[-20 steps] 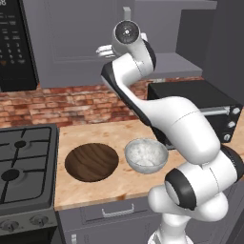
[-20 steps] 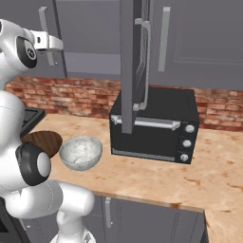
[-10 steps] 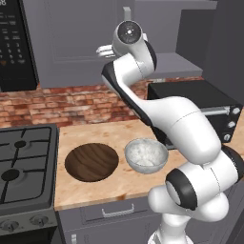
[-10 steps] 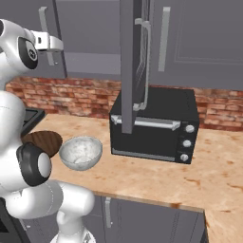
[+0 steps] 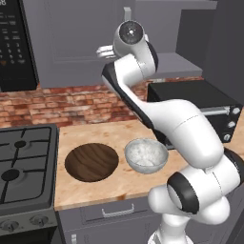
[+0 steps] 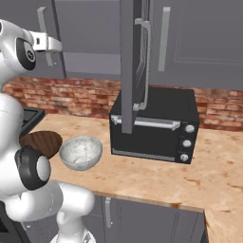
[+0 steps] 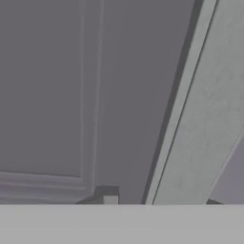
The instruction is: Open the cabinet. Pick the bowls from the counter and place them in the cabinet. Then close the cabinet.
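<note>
While the claw (image 5: 101,50), whose grip state cannot be told, sits at the cabinet (image 5: 71,43) handle in the upper centre, seat it squarely on the bar before pulling; both bowls (image 5: 146,155) wait on the counter (image 5: 95,131) below.

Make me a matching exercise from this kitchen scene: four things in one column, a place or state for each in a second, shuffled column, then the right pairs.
Things:
1. brown bowl
2. speckled bowl
3. toaster oven
4. right cabinet door

Places or states:
A. swung open, edge-on in the right base view
B. black, standing on the counter below the open door
C. on the counter right beside the stove
D. on the counter between the other bowl and the toaster oven

Pairs: 1-C, 2-D, 3-B, 4-A
</note>
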